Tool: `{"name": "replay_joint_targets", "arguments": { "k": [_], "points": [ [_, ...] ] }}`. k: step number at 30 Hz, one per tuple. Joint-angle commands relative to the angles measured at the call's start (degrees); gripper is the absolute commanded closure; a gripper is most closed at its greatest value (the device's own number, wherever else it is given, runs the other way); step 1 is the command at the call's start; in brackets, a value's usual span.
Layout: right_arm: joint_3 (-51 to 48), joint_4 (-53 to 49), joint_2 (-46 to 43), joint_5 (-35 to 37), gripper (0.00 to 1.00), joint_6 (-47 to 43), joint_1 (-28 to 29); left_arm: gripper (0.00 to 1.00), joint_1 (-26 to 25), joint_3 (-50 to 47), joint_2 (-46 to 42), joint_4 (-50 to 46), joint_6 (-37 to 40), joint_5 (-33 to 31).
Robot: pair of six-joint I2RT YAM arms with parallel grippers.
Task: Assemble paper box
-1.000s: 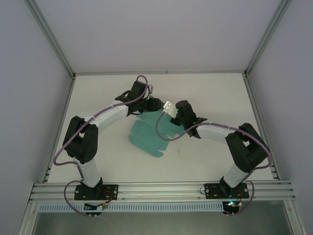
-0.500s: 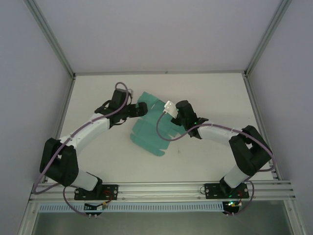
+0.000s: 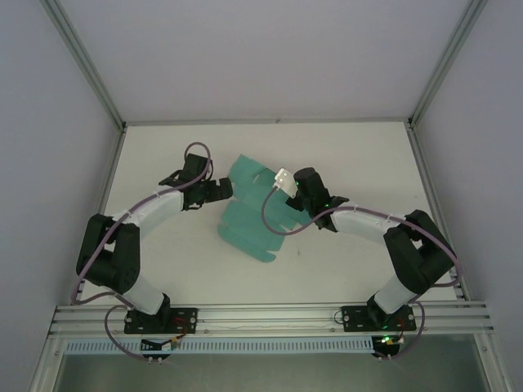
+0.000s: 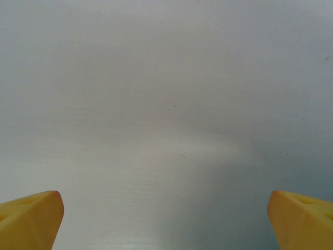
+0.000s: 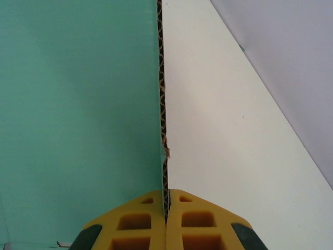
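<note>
Paper box (image 3: 248, 219): teal die-cut sheet with flaps, not formed into a box, lying mid-table (image 3: 351, 155). Right gripper (image 5: 166, 205) is clenched on the sheet's corrugated edge. Left gripper (image 3: 222, 189) is spread wide, grasping nothing, just beside the sheet's left flap, over bare tabletop.

White tabletop (image 3: 343, 155), pale grey enclosure walls (image 3: 270, 57) — aluminium frame posts (image 3: 84, 59), ribbed rail (image 3: 270, 314) along near edge
</note>
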Motion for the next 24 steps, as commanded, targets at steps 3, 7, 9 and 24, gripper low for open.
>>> {"name": "replay_joint_targets", "arguments": {
  "k": [3, 7, 9, 24],
  "points": [
    [1.4, -0.4, -0.8, -2.1, 1.00, 1.7, 0.3, 0.00, -0.6, -1.2, 0.5, 6.3, 3.5, 7.7],
    [1.7, -0.8, -0.5, -2.3, 1.00, 1.7, 0.3, 0.00, -2.4, -2.5, 0.8, 9.1, 5.3, 12.3],
    [1.6, -0.3, -0.7, -2.5, 1.00, 1.6, 0.2, 0.00, -3.5, -2.4, 1.7, 9.2, 5.6, 11.9],
    [2.1, -1.7, -1.8, -3.4, 1.00, 0.0, 0.3, 0.00, -9.8, -0.6, 6.7, 7.7, 4.2, -4.9]
  ]
}}
